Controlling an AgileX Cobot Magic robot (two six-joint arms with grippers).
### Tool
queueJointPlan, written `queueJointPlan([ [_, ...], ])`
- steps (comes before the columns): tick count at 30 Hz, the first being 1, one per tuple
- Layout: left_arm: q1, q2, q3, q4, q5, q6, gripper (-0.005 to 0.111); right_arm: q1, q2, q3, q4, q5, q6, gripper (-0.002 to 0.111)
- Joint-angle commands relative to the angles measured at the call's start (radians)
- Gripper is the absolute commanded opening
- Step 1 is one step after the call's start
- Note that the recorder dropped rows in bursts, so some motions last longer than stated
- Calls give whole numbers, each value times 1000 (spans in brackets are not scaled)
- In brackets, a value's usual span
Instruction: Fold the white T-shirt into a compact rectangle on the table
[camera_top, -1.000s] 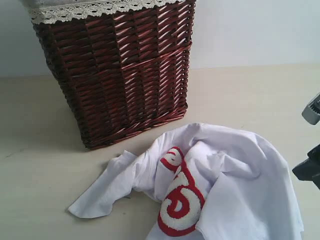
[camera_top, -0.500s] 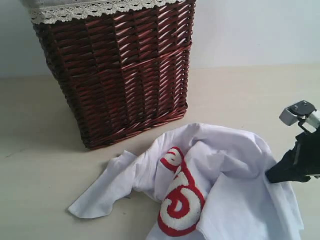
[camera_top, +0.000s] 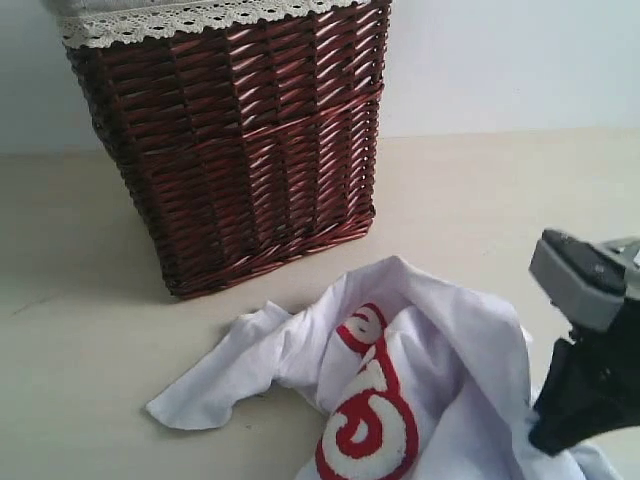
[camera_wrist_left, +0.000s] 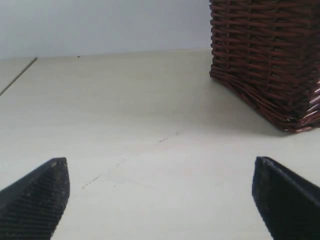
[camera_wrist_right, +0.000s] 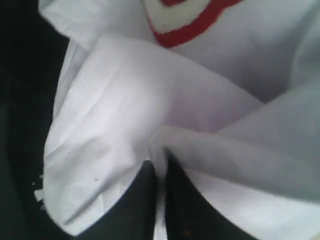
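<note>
The white T-shirt (camera_top: 430, 350) lies crumpled on the table (camera_top: 80, 330) in front of the basket, its red band of fuzzy white letters (camera_top: 370, 425) facing up. My right gripper (camera_top: 545, 440) is at the shirt's right edge, shut on a pinched fold of white cloth (camera_wrist_right: 160, 162). In the right wrist view the shirt (camera_wrist_right: 130, 100) fills the frame, both dark fingers pressed together on the fold. My left gripper (camera_wrist_left: 160, 192) hovers open over bare table (camera_wrist_left: 150, 125), nothing between its fingertips. The left gripper is not visible in the exterior view.
A dark red-brown wicker basket (camera_top: 235, 140) with white lace trim (camera_top: 180, 18) stands at the back left, just behind the shirt. The left wrist view shows the basket's corner (camera_wrist_left: 265, 60) ahead. A pale wall rises behind the table.
My right gripper came in from the right edge, closed on the shirt's right side and pulled it. The cloth has bunched up and shifted.
</note>
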Motion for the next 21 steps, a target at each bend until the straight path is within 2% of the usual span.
queueJointPlan([
  [1,3,-6,-1,-7,-5,-4,94,128,3,61,-45,-136,-38,34],
  [2,3,-6,-1,-7,-5,-4,94,166,3,76,-40,-210,-38,51],
  [3,3,-6,-1,-7,-5,-4,94,186,3,84,-27,-245,-38,60],
  [4,3,-6,-1,-7,-5,-4,94,190,3,84,-2,-255,-34,62],
  [6,3,-6,-1,-7,-5,-4,94,190,-37,82,73,-255,-8,63],
  [10,3,-6,-1,-7,-5,-4,94,174,-263,82,50,-278,18,63],
  [13,3,-6,-1,-7,-5,-4,94,96,-362,82,42,-352,61,63],
  [16,3,-6,-1,-7,-5,-4,94,-10,-342,84,-7,-386,156,63],
  [18,3,-6,-1,-7,-5,-4,94,-101,-290,88,-14,-338,183,63],
  [21,3,-6,-1,-7,-5,-4,94,-202,-172,88,-11,-178,109,63],
])
